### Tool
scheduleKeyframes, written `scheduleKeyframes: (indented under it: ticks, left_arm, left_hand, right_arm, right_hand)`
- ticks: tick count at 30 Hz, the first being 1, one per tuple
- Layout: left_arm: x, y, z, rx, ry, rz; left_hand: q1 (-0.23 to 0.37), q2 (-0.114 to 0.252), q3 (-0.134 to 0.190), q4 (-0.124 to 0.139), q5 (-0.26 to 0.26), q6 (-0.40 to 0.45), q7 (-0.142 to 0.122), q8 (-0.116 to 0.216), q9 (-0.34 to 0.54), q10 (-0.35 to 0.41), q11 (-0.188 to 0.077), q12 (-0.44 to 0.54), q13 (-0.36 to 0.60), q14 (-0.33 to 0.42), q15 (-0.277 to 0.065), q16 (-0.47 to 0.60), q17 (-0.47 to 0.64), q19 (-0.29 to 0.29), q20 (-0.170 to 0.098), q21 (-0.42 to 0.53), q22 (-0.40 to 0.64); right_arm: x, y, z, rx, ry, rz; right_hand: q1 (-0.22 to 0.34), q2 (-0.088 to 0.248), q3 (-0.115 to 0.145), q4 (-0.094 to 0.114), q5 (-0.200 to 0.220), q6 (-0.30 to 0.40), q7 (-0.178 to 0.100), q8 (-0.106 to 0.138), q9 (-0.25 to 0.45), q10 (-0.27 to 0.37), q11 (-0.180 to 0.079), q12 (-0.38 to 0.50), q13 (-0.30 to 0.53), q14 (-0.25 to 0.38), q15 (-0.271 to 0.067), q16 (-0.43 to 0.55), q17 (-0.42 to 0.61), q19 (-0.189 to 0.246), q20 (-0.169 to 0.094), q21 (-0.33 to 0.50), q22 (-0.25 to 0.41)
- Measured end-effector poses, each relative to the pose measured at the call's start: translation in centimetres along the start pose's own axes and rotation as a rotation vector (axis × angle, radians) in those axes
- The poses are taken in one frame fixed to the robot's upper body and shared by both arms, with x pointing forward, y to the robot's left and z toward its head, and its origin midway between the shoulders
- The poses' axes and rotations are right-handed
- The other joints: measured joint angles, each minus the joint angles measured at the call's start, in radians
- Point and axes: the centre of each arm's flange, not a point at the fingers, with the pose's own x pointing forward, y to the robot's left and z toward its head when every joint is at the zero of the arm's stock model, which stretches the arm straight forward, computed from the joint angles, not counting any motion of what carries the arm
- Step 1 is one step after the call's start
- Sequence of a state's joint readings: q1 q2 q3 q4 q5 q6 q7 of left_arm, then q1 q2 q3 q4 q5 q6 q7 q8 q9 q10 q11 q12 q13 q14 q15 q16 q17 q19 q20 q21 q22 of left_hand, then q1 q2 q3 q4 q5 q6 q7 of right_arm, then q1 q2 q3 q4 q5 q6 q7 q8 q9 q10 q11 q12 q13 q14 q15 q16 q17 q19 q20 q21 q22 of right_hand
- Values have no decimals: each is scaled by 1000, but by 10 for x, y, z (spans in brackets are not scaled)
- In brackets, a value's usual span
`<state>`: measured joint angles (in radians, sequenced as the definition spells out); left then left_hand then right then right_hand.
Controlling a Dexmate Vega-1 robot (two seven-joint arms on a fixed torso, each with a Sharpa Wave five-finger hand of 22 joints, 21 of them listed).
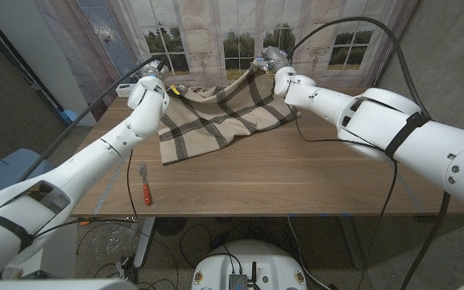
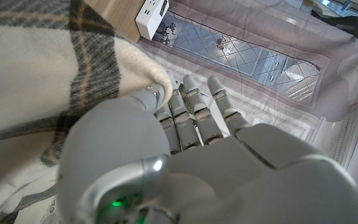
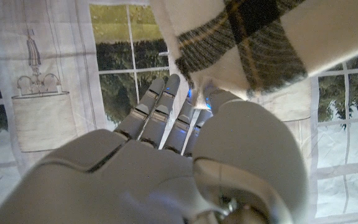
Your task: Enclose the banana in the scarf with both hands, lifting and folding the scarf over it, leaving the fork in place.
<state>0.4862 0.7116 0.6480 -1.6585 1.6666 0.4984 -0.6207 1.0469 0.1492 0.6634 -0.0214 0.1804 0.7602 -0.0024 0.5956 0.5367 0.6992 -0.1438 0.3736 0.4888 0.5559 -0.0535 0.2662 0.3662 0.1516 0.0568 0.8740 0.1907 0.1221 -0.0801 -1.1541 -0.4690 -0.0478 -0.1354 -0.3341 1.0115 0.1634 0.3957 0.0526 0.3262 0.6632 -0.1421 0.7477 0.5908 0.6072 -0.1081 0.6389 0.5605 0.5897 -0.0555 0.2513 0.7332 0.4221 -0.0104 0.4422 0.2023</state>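
Note:
A cream scarf [image 1: 216,117] with dark plaid stripes lies across the back of the wooden table [image 1: 296,177], its far edge lifted. My left hand [image 1: 156,82] pinches the scarf's far left corner; in the left wrist view the cloth [image 2: 55,68] is held between thumb and fingers [image 2: 188,102]. My right hand [image 1: 269,61] holds the far right corner up off the table, and the cloth [image 3: 247,43] hangs over its fingers [image 3: 166,106]. A fork [image 1: 143,185] with a red handle lies near the front left edge. The banana is hidden.
A printed curtain backdrop [image 1: 240,36] hangs right behind the table. A white power strip [image 2: 151,15] sits past the scarf by the backdrop. Black cables [image 1: 393,169] trail from both arms over the table.

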Motion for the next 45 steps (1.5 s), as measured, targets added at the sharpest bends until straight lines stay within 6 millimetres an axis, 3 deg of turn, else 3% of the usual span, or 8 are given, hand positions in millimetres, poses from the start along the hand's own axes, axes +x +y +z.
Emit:
scheduleKeyframes:
  ticks: [1, 3, 8, 14, 18, 21, 34, 45]
  left_arm:
    - [1, -1, 1, -1, 0, -3]
    - [3, -4, 3, 6, 1, -11]
    - [8, -12, 7, 18, 12, -32]
    - [8, -15, 7, 21, 46, -36]
    - [7, -19, 7, 15, 84, -31]
    - [5, -18, 5, -5, 112, -9]
    - [-30, -22, 19, -270, 34, -5]
    - [-58, -26, 28, -490, -104, -106]
  left_hand:
    - [-6, -6, -11, -8, 0, -27, -5, 51, -5, -8, -7, -8, -4, 0, 0, 0, 0, 0, 0, 3, 0]
    - [-17, -16, -35, -15, -1, -89, -10, 64, -17, -47, -3, -26, -12, -3, 1, -5, 0, 0, 0, 4, -1]
    - [-69, -30, -64, -7, -4, -187, -22, -17, -65, -104, 30, -59, -30, -11, 1, -15, -11, 0, 0, 12, -5]
    - [-192, -54, -114, 36, -4, -329, -46, -160, -152, -118, 44, -74, -64, -20, 2, -30, -44, 0, 0, 12, -5]
    - [-236, -53, -132, 54, -11, -354, -51, -203, -181, -126, 45, -78, -76, -14, 3, -30, -54, 10, 11, 12, -5]
    - [-256, -47, -140, 62, -11, -364, -51, -221, -195, -131, 49, -82, -81, -5, 5, -30, -55, 14, 15, 17, -5]
    - [-402, -141, -225, 105, -11, -363, -45, -293, -270, -178, 71, -117, -116, -13, 2, -42, -89, 9, 35, 9, -9]
    - [-505, -230, -307, 115, 12, -444, -26, -377, -321, -289, 103, -167, -149, -112, 44, -73, -125, -23, 88, -38, -9]
  right_arm:
    - [1, -2, 0, -9, 0, 9]
    - [2, 1, -1, -2, 9, 48]
    - [4, 0, -6, 7, 30, 105]
    - [4, -2, -12, 31, 49, 112]
    - [4, -5, -18, 75, 63, 74]
    - [2, -4, -25, 108, 74, 47]
    - [-19, 1, -65, 113, 31, -183]
    - [-44, 12, -104, -11, 33, -198]
  right_hand:
    - [11, 0, 4, -11, 0, -7, 14, -1, -14, -7, 14, -6, -9, 0, 0, -3, 0, 8, 8, 3, -2]
    - [12, 1, 12, -22, 0, -51, 32, -53, -52, -30, 37, -27, -30, 0, 0, -17, -7, 17, 18, 3, -7]
    - [-21, -20, -7, -4, -25, -145, 28, -160, -125, -67, 58, -64, -70, -14, 2, -24, -13, 6, 33, 3, -12]
    - [-170, -25, -75, 69, -68, -207, 48, -275, -216, -114, 77, -117, -122, -46, 6, -38, -37, -20, 59, 1, -12]
    - [-265, -26, -114, 109, -86, -214, 56, -326, -264, -137, 96, -145, -148, -69, 4, -38, -50, -40, 79, -14, -12]
    - [-281, -25, -120, 111, -86, -215, 75, -347, -284, -151, 110, -160, -160, -79, 5, -45, -62, -43, 82, -14, -12]
    - [-199, -28, -49, -16, -94, -210, 80, -408, -347, -178, 112, -203, -201, -101, 10, -52, -122, -38, 88, -14, -16]
    - [-199, -28, -48, -18, -105, -209, 80, -423, -359, -195, 116, -214, -210, -113, 12, -52, -131, -34, 84, -21, -16]
